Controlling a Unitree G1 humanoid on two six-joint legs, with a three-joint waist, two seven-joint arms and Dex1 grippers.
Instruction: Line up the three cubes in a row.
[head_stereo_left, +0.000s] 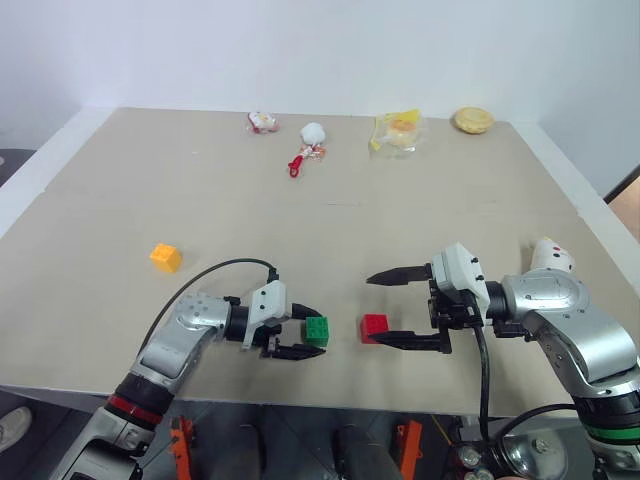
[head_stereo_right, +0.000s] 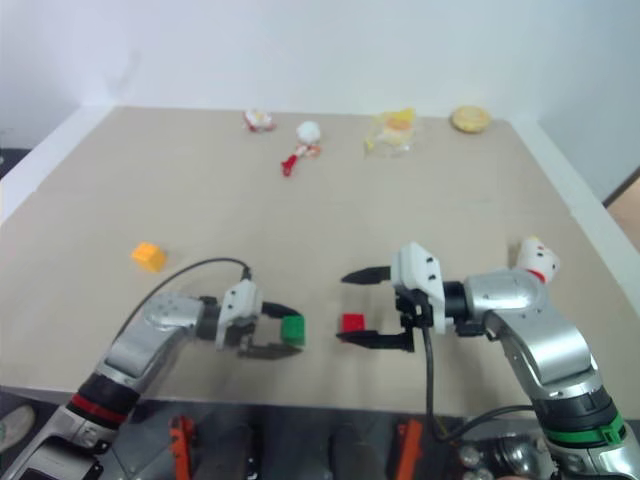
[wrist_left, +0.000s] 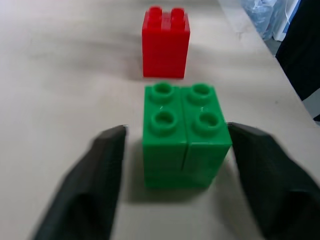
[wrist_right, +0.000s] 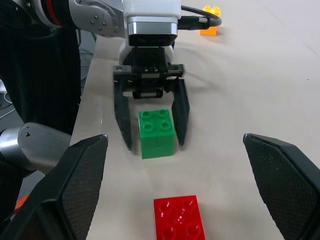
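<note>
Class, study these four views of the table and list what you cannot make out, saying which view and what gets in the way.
- Small packaged items along the table's far edge: head views, too small to identify.
- White toy with red tip: head views, lower part hidden behind the right arm.
- Small orange-yellow studded plastic cube: right wrist view, partly hidden behind the left gripper's cable.
- Small red studded plastic cube: right wrist view, its near part cut off by the bottom edge.
</note>
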